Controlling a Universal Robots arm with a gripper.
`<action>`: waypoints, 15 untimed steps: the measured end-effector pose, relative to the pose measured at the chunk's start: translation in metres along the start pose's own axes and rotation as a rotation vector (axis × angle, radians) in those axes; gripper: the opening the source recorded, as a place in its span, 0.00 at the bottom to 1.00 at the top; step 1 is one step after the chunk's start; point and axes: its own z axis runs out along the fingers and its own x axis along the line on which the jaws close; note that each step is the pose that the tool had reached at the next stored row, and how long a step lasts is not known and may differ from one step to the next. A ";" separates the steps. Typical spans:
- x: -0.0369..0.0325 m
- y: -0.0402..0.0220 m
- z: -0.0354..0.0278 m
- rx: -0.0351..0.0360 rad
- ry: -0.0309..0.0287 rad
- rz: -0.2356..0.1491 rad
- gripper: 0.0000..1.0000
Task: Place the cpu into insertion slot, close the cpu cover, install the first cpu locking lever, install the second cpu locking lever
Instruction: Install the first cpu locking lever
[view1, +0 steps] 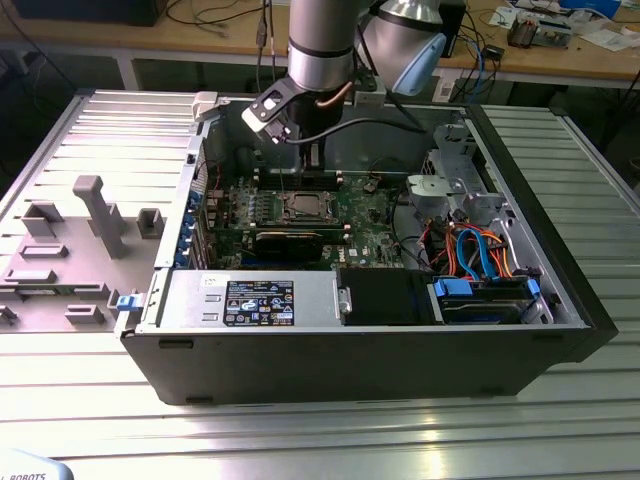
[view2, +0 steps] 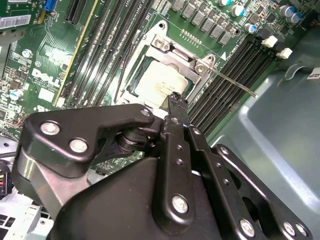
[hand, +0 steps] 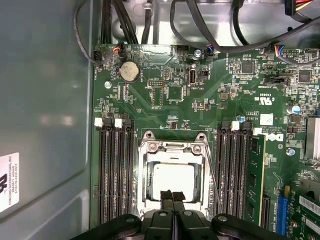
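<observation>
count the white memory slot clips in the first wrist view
4. Two white clips sit on one side of the cpu, two on the other. More may be hidden at the slots' far ends.

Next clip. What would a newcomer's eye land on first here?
In the first wrist view, the black gripper, fingertips pressed together, hangs right at the edge of the pale silver cpu. The cpu is seated with the cpu cover framing it, between rows of memory slots. In the exterior view, the grey arm reaches down into the open computer case lying on a ribbed metal table.
</observation>
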 end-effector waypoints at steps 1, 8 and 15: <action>0.0001 -0.0001 -0.0027 0.0000 -0.0005 0.000 0.11; 0.0007 -0.0003 -0.0155 0.0001 -0.0027 0.000 0.11; 0.0010 -0.0005 -0.0217 0.0001 -0.0031 0.000 0.11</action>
